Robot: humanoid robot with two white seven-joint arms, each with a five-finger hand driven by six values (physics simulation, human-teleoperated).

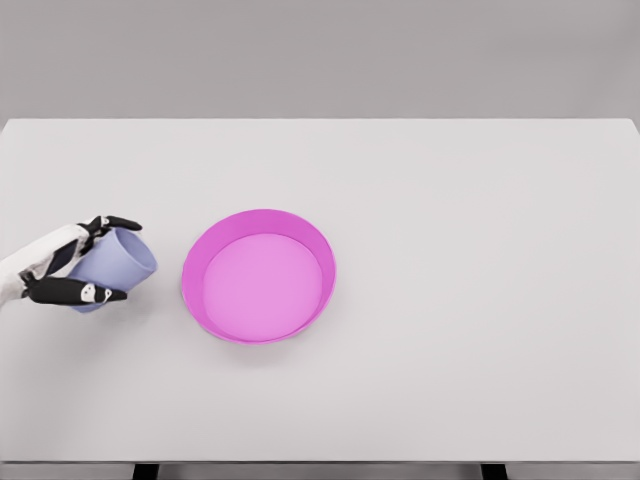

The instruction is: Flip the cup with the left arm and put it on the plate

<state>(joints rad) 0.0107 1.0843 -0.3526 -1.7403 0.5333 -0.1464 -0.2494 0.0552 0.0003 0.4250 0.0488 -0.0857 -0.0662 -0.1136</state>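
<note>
Here my left hand (pixel 72 268) wraps its dark fingers (pixel 112 222) around the pale blue cup (pixel 118 266), which sits tilted in my grip at the tabletop's (pixel 460 220) nine o'clock side. The pink plate (pixel 258 276) lies just beside the cup, at its three o'clock.

No readable text, labels, brands, numbers or signs anywhere in the head view. The cup (pixel 118 265), the plate (pixel 258 276) and the tabletop (pixel 450 300) all show plain, unmarked surfaces.
</note>
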